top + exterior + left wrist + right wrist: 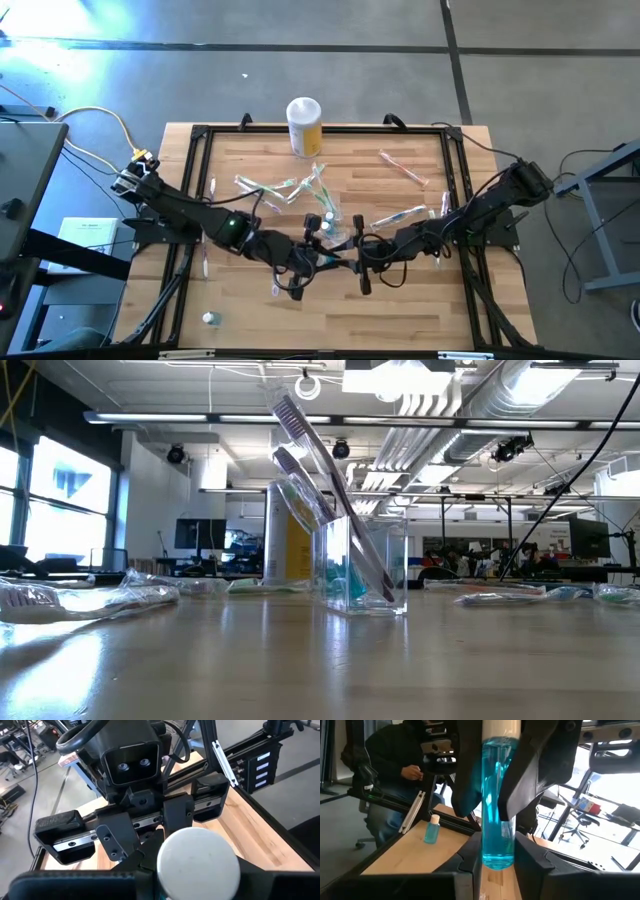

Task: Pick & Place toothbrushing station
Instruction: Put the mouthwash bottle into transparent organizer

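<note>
A slim clear bottle of blue liquid (497,805) with a white cap (197,862) is held tilted in the air between my two grippers, above the table's middle. My right gripper (352,250) is shut on it and my left gripper is still part open around it, the two facing each other. Just beyond them the clear cup (365,565) stands on the table with two toothbrushes (310,450) leaning in it. More toothbrushes (280,188) lie flat on the wood around it. My left gripper is around the bottle's upper part (497,765), just below the white cap, with its two fingers (470,775) not yet closed. It comes from the table's left. The bottle is tilted and lifted clear. My right gripper has the bottle's lower end (497,857) between its two fingers (527,862). It comes level from the table's right, with the fingers across the bottle. The bottle's rounded bottom is clear of the table.
A yellow canister with a white lid (304,125) stands at the far edge. A second small blue bottle (210,318) stands near the front left. Toothbrushes lie at the far right (405,168) and right (400,215). A black frame (195,200) rims the table. A person (405,755) sits beyond it.
</note>
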Robot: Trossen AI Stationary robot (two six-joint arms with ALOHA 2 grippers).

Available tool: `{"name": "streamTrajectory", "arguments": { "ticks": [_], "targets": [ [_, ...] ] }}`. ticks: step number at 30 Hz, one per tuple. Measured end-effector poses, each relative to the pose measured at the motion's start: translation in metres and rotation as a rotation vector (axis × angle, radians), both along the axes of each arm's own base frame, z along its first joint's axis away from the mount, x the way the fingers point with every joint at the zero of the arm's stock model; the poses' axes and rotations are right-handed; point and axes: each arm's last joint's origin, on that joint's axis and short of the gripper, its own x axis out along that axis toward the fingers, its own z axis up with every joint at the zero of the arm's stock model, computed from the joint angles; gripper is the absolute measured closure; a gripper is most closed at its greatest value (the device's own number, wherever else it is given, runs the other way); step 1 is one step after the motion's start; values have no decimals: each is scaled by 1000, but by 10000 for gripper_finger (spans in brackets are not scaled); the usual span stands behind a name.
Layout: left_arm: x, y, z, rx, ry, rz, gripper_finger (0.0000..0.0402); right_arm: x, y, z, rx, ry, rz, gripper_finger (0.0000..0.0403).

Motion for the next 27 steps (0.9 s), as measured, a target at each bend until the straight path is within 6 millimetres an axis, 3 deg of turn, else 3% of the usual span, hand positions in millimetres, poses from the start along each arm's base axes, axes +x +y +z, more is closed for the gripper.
{"name": "streamTrajectory", "arguments": {
  "ticks": [7, 13, 20, 27],
  "targets": [
    [-1, 0, -3, 10, 30, 1, 322, 0, 0, -4, 1, 38, -17, 329],
    [-3, 0, -5, 5, 64, 17, 271, -3, 3, -11, -28, 99, -58, 329],
    [-10, 5, 15, -99, 140, 77, 208, -7, 10, -11, -40, 96, -102, 329],
    [-14, 7, 22, -105, 164, 88, 199, -7, 10, -11, -43, 100, -113, 329]
  ]
}}
